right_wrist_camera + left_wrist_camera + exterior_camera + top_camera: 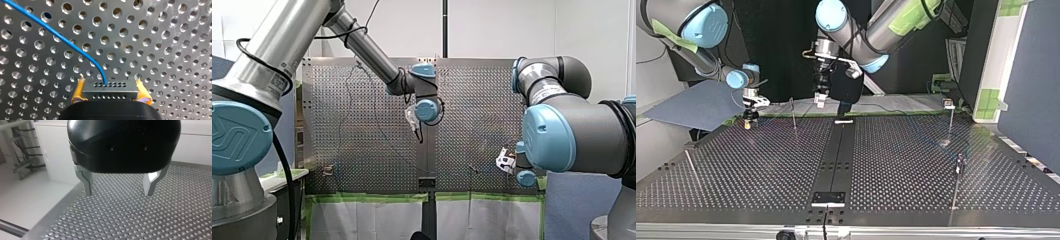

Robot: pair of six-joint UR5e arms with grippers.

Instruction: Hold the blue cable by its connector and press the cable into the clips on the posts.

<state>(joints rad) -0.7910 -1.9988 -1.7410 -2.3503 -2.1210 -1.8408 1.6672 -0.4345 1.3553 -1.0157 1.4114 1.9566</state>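
Right gripper (110,86): yellow pads (78,90) clamped on the two ends of the connector; it stands at the table's far edge at the top view's left.
Connector (110,92): grey block with rows of small holes, held level between the pads, close over the table (162,50).
Cable (57,33): blue; leaves the connector's upper face, bends, and runs off across the perforated plate.
Left gripper (118,193): metal fingers (87,183) apart, bare table showing between them; hangs above the table, well apart from the right gripper.
Posts (793,114): thin, upright; one near the right gripper, others at the top view's right.
Cable in clips: cannot tell.
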